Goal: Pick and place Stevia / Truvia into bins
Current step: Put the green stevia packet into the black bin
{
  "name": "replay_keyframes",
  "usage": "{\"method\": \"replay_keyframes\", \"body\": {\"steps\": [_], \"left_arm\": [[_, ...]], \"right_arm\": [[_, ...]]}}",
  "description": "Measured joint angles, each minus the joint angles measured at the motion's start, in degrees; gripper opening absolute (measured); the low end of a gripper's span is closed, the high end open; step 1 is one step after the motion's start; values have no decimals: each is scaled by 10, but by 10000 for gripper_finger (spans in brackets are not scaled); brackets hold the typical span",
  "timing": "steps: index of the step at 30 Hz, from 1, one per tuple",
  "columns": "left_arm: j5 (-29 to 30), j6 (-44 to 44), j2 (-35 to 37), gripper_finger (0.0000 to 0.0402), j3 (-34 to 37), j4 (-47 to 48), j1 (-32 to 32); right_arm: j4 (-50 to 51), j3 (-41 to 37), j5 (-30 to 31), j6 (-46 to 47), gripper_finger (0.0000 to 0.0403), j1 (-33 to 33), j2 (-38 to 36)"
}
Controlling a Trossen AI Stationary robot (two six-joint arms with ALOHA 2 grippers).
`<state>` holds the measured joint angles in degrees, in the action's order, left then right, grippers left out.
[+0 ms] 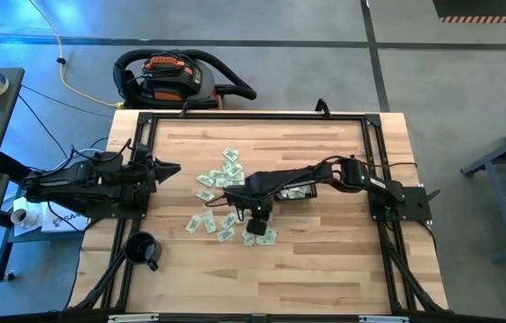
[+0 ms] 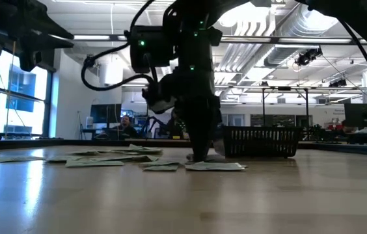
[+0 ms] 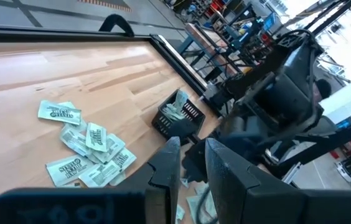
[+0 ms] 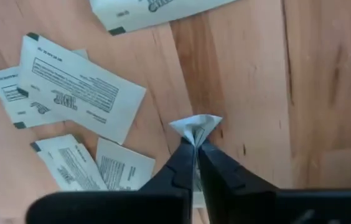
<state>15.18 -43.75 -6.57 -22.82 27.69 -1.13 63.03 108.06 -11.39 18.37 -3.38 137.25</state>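
Pale green and white sachets [image 1: 222, 175] lie flat and scattered on the wooden table's middle, and more of them [image 4: 79, 87] show in the right wrist view. The black mesh basket [image 3: 177, 118] stands on the table under my right arm, with sachets inside; the low view shows it [image 2: 261, 142] behind the gripper. My right gripper [image 1: 255, 224] points down at the near end of the scatter, shut on one sachet. My left gripper [image 1: 170, 168] waits open at the table's left edge, above the table. My right gripper pinches a sachet's buckled edge [image 4: 195, 126] between its two fingertips, coming from above and pointing down. Only a small creased peak of paper shows past the fingers. In the low view the fingertips [image 2: 200, 155] are down at the table top; whether the sachet is lifted cannot be seen.
A round black mug [image 1: 143, 249] stands near the table's near left corner. A black frame rail [image 1: 253, 115] runs around the table's edges. Bare wood [image 1: 325, 260] stretches along the near and right side. A person sits in the room beyond [image 2: 126, 123].
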Motion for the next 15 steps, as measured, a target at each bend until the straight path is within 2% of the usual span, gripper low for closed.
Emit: {"method": "replay_keyframes", "body": {"steps": [4,7,10,13,15], "left_arm": [[0,5,0,111,0,4,0],[1,5,0,111,0,8,0],[0,5,0,111,0,10,0],[-2,6,0,111,0,10,0],[-2,15,0,111,0,10,0]], "right_arm": [[-20,-7,85,44,20,-12,-48],[-9,-7,200,69,8,-15,-106],[76,-1,331,119,7,-5,-171],[197,-6,357,168,12,14,-192],[202,-28,339,173,11,27,-202]]}}
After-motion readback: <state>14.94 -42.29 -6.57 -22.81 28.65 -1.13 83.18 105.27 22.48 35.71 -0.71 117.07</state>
